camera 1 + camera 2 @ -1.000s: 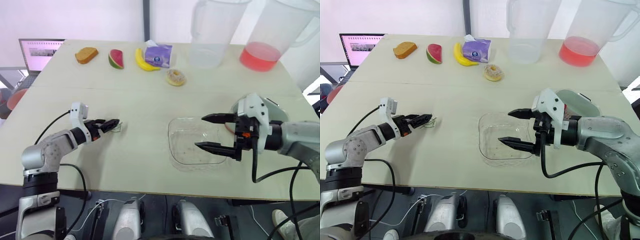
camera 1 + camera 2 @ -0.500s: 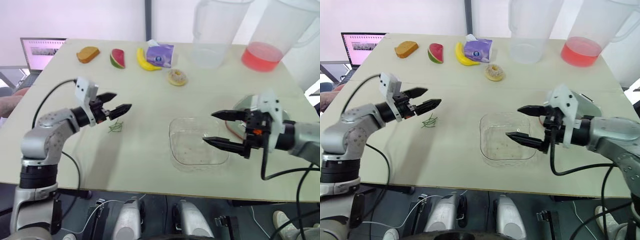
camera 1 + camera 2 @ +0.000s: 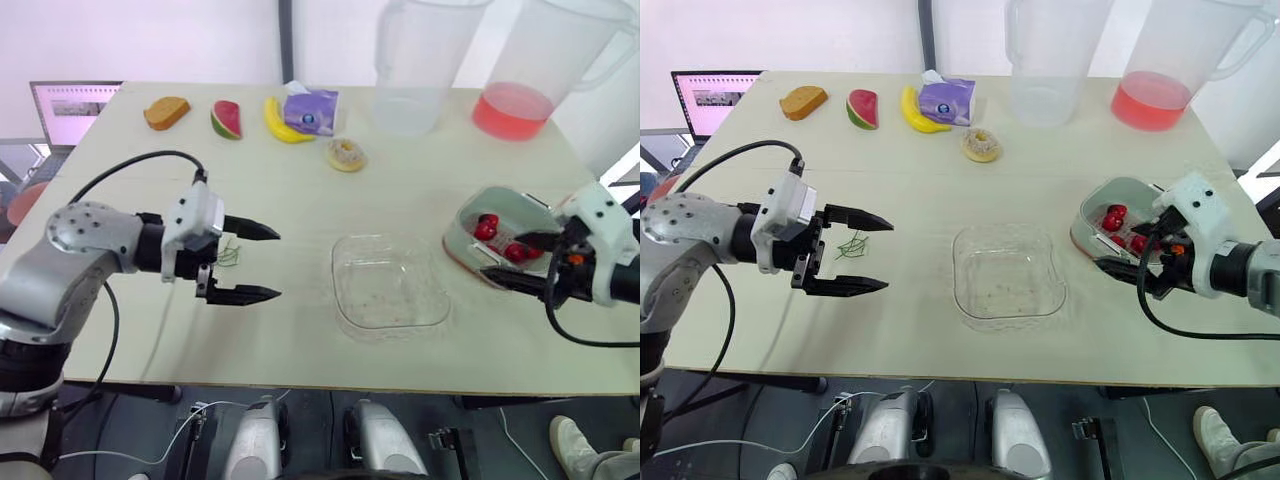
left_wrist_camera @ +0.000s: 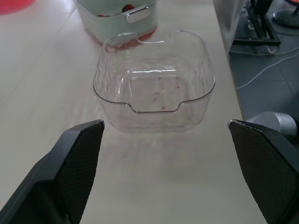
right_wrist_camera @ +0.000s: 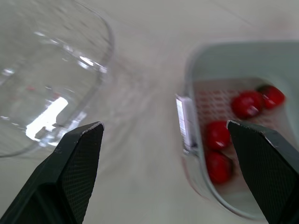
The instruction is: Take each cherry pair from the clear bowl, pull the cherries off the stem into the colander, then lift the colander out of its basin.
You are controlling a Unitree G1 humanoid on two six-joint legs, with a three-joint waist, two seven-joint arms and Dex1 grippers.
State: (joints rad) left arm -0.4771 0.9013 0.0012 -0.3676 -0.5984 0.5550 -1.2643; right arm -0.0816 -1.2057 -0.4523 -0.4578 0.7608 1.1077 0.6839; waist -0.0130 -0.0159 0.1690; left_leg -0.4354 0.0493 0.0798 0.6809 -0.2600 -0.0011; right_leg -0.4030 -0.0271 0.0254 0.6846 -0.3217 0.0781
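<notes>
Left gripper (image 3: 279,265): jaws wide apart, empty, near thin green cherry stems (image 3: 230,252) | Right gripper (image 3: 501,254): jaws wide apart, empty, at pale green plastic basin (image 3: 468,213) holding round red cherries (image 3: 487,228)

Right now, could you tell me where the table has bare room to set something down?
Bare tabletop runs between the doughnut and the clear bowl, and between that bowl and the left gripper. Crowded: the far edge with the banana, tissue pack and clear pitcher; the right side with the colander and right gripper.
</notes>
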